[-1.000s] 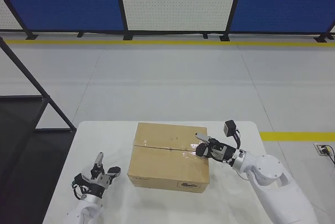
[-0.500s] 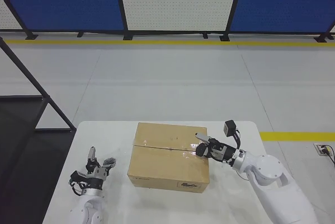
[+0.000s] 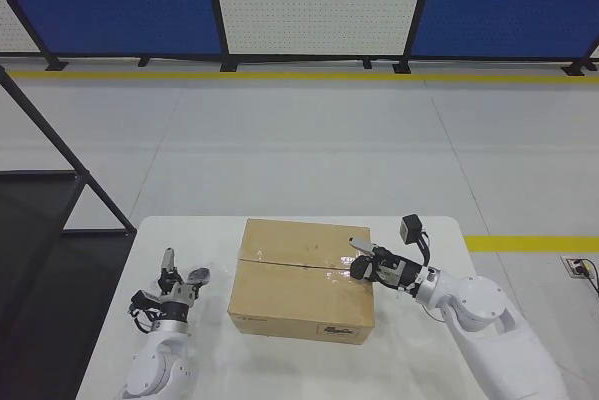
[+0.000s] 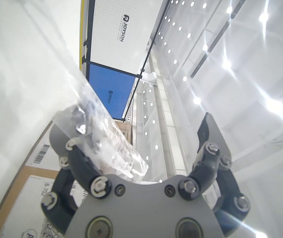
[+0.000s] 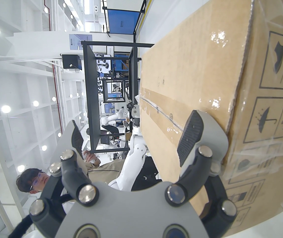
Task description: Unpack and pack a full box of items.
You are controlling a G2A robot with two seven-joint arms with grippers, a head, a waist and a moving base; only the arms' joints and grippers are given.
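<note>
Right gripper [image 5: 134,122] spread at top edge of closed box [image 3: 299,290] | left gripper [image 3: 182,270] spread over surface [image 3: 279,370] beside box, clear plastic [image 4: 101,130] on one finger

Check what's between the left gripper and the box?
Top view: only bare table between left gripper and box; clear plastic clings to the gripper.

Bright ceiling lamps [image 4: 263,17] flare starlike; glare spots the box [image 5: 201,58].
</note>
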